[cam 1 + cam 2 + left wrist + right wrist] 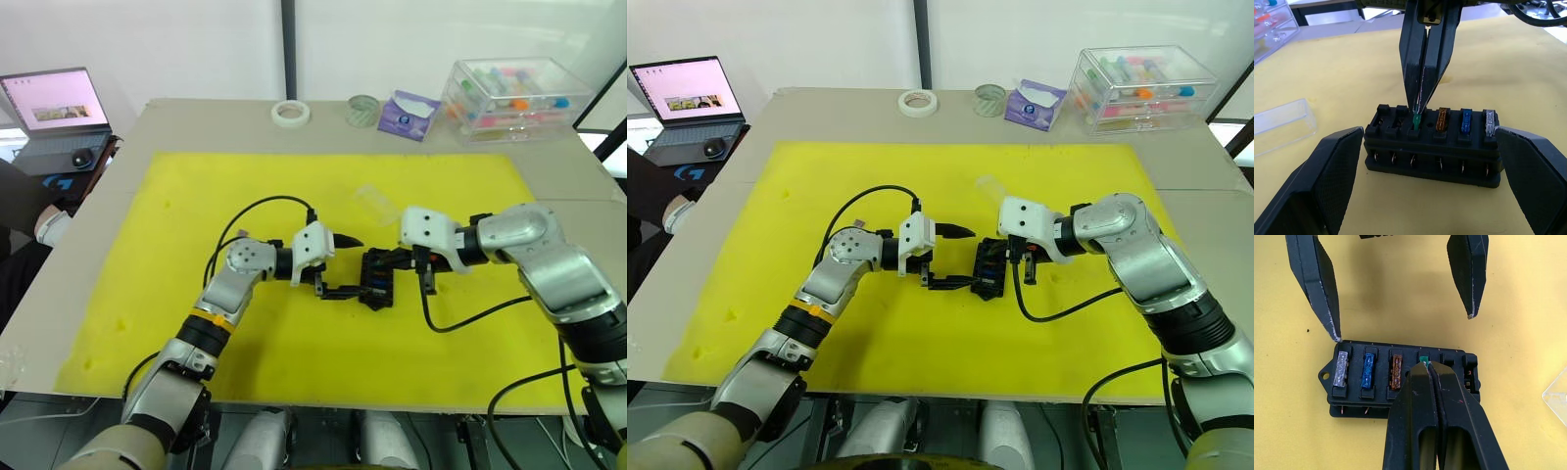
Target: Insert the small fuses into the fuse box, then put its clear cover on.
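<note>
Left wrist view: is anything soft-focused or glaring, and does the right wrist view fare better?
Left wrist view: the left gripper's near fingers look soft, the black slotted fuse box crisp, no glare. Right wrist view: the right gripper's bulk blurs, the seated fuses stay readable.

A yellow foam mat (196, 235) covers most of the grey table (578, 166). Along the far edge of the table, beyond the mat, stand a roll of white tape (291, 113), a round glass jar (362, 110), a purple tissue pack (409, 114) and a large clear storage case (514, 98) (coloured tubes lie inside it). An open laptop (59, 117) stands off the table's far left corner, with a mouse (82, 157) on it.
</note>
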You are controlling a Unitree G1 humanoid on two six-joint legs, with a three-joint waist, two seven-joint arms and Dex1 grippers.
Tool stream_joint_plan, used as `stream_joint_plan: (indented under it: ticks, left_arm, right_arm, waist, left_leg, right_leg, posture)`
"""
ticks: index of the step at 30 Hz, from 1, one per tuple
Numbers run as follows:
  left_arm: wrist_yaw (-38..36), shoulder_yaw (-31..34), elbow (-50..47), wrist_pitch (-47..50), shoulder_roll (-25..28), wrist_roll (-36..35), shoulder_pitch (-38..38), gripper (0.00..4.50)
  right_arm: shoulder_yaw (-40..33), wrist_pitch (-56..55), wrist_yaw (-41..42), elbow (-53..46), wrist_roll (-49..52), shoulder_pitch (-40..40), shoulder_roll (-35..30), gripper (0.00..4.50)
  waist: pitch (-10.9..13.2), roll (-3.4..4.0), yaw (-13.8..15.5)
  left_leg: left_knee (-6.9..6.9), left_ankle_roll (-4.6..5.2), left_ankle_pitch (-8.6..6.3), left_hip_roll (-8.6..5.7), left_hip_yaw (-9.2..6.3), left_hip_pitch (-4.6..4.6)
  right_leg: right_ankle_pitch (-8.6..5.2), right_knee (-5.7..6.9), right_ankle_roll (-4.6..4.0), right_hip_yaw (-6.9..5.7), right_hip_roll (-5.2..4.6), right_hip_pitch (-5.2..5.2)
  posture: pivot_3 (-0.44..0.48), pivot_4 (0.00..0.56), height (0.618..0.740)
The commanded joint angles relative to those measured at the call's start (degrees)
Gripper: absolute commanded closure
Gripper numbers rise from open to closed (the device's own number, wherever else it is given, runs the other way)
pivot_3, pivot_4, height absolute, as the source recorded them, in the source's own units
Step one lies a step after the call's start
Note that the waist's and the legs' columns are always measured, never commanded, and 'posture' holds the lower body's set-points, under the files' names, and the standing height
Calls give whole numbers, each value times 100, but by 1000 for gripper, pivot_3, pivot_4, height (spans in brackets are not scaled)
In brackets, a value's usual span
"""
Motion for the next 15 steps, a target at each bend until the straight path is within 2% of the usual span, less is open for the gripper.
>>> stream_joint_plan:
  ticks: [1,15]
  left_arm:
    - [12,46,-175,-54,23,3,-3,0]
    - [38,42,-186,-48,24,10,18,0]
  right_arm:
    - [345,32,65,150,-162,153,37,4469]
    - [462,181,-29,243,-302,146,109,4469]
  waist:
    - [0,0,0]
    - [-7,-5,-1]
  left_leg:
    - [0,0,0,0,0,0]
    - [0,0,0,0,0,3]
  right_leg:
    - [0,0,0,0,0,0]
    - [0,0,0,0,0,3]
  posture:
    - [0,150,740]
    - [0,150,740]
